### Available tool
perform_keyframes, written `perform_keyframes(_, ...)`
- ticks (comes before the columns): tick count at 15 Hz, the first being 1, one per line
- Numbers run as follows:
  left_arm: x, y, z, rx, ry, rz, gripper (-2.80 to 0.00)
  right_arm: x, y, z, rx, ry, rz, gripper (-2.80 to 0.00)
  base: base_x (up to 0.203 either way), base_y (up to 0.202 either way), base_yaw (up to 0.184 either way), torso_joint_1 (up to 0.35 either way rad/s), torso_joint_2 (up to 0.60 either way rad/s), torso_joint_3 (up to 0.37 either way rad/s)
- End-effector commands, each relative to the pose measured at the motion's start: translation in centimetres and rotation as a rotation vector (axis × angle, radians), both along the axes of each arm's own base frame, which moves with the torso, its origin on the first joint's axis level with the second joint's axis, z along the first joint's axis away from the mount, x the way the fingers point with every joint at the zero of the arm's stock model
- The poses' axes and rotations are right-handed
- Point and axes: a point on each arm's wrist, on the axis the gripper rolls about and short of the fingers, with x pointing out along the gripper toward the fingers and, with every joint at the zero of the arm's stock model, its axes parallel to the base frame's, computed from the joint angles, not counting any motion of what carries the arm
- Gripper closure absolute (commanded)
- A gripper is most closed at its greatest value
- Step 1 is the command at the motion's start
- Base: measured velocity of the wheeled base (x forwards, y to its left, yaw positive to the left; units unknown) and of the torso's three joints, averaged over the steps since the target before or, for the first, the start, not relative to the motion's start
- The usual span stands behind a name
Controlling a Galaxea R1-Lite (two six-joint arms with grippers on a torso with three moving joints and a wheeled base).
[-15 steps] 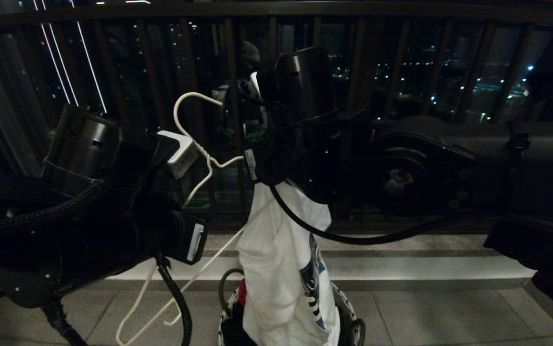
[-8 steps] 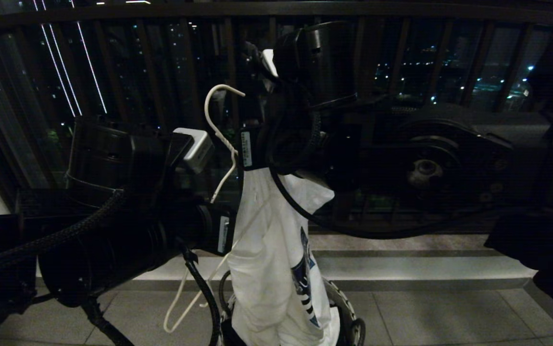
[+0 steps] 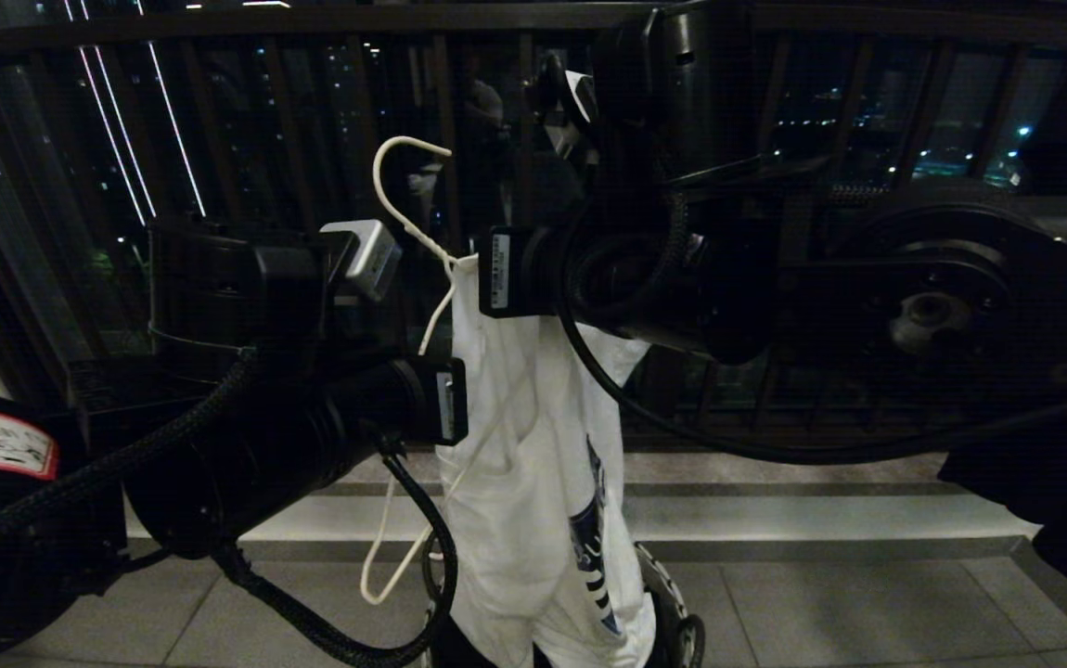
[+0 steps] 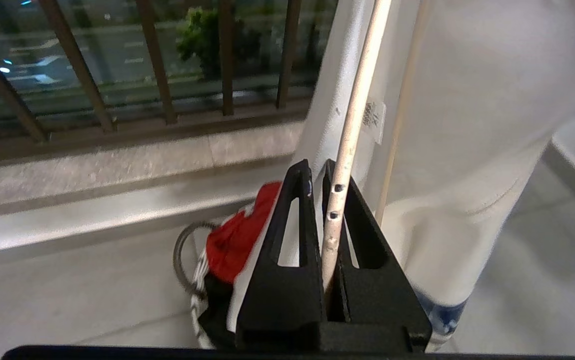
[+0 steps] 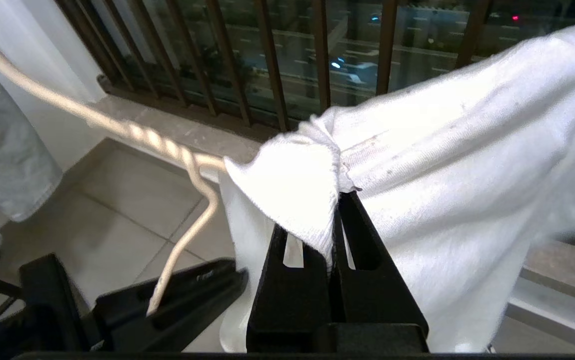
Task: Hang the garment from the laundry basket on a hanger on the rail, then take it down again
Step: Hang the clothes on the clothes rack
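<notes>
The white garment [image 3: 533,482] hangs lengthwise in mid-air, its blue print low on the cloth. My right gripper [image 3: 494,271] is shut on a bunched fold at its top [image 5: 335,200]. My left gripper [image 3: 448,401] is just left of it, shut on a shoulder wire of the thin white hanger [image 4: 352,125]. The hanger [image 3: 404,186] stands hook up. Its twisted neck [image 5: 162,142] touches the top of the garment [image 5: 467,160], and one shoulder wire runs in under the cloth. The laundry basket [image 3: 673,603] sits on the floor below. The rail is out of view.
The dark brown balcony railing [image 3: 311,111] runs across close behind both arms. A pale stone step [image 3: 775,520] lies below it, then floor tiles. A red cloth [image 4: 232,240] lies in the basket [image 4: 197,295]. Another pale cloth [image 5: 2,150] hangs at the side.
Both arms have risen. The left gripper carried the hanger right, up against the garment, and turned it more upright. The right gripper lifted the garment's top higher.
</notes>
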Motion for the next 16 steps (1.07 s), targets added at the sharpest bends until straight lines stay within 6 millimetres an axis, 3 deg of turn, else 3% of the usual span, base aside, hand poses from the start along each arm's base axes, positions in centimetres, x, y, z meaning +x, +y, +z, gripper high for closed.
perform_keyframes(1, 0.1, 0.1, 0.2, -0.028, -0.019, 0.005, 0.00, -0.4, 0.2, 0.2, 0.006, -0.005, 0.015, 0.00, 0.000, 0.000, 0.000, 0.000, 0.00, 0.000)
perform_keyframes(8, -0.5, 0.4, 0.6, -0.071, -0.030, -0.050, 0.00, -2.3, 1.5, 0.5, 0.006, -0.016, 0.095, 0.00, 0.000, 0.000, 0.000, 0.000, 0.00, 0.000)
perform_keyframes(16, -0.5, 0.5, 0.7, -0.078, -0.034, -0.048, 0.00, -2.6, 1.8, 0.4, -0.001, -0.020, 0.107, 0.00, 0.000, 0.000, 0.000, 0.000, 0.00, 0.000)
